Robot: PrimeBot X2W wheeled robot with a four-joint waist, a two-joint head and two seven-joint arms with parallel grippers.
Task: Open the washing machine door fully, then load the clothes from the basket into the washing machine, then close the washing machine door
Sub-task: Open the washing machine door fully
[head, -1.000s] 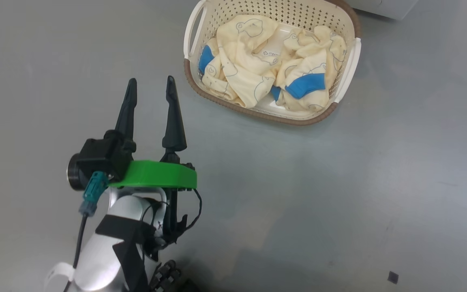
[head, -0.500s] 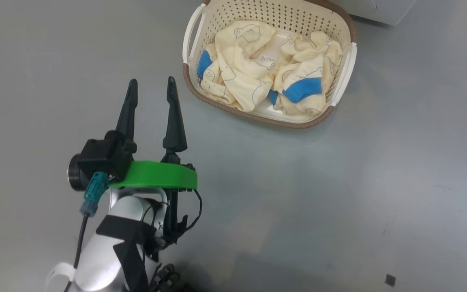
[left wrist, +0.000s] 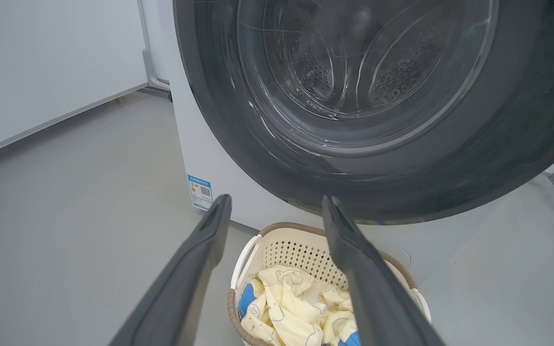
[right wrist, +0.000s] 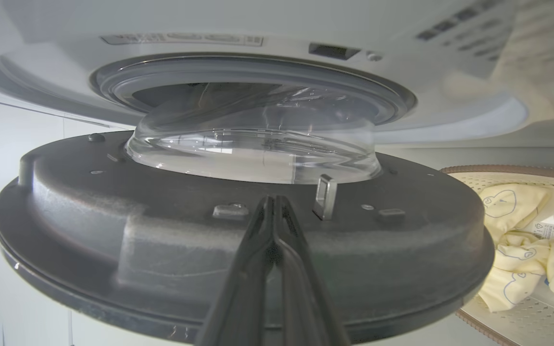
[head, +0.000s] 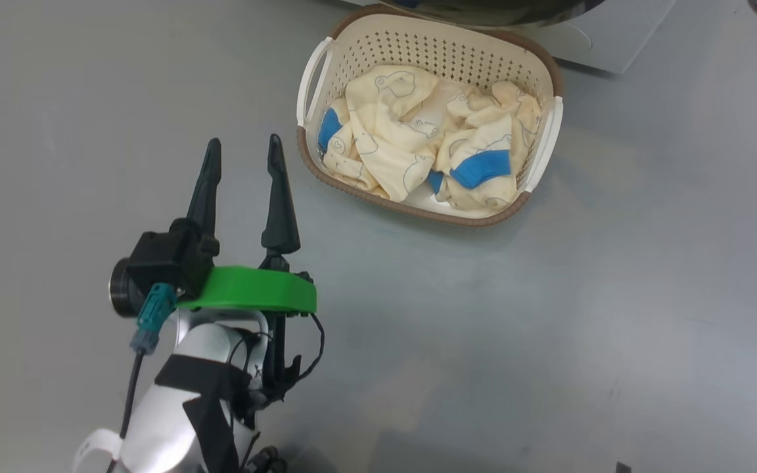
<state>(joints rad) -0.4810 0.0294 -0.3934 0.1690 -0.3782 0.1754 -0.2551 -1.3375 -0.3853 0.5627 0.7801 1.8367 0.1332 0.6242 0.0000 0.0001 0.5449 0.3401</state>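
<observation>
Cream clothes (head: 391, 151), blue trims; cream basket (head: 444, 52), brown rim.

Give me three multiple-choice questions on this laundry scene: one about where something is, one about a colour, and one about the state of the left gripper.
1. Where are the clothes?
A. In the basket
B. In the drum
C. Draped over the door

2. What colour are the cuffs on them?
A. Red
B. Blue
C. Green

3. How are the fingers of the left gripper?
A. Shut on a garment
B. Shut on a handle
C. Apart and empty

Answers:
1 A: the pale garments lie heaped inside the perforated walls.
2 B: bright blue bands stand out against the cream cloth.
3 C: in the head view, grey floor shows between the two fingers.
</observation>
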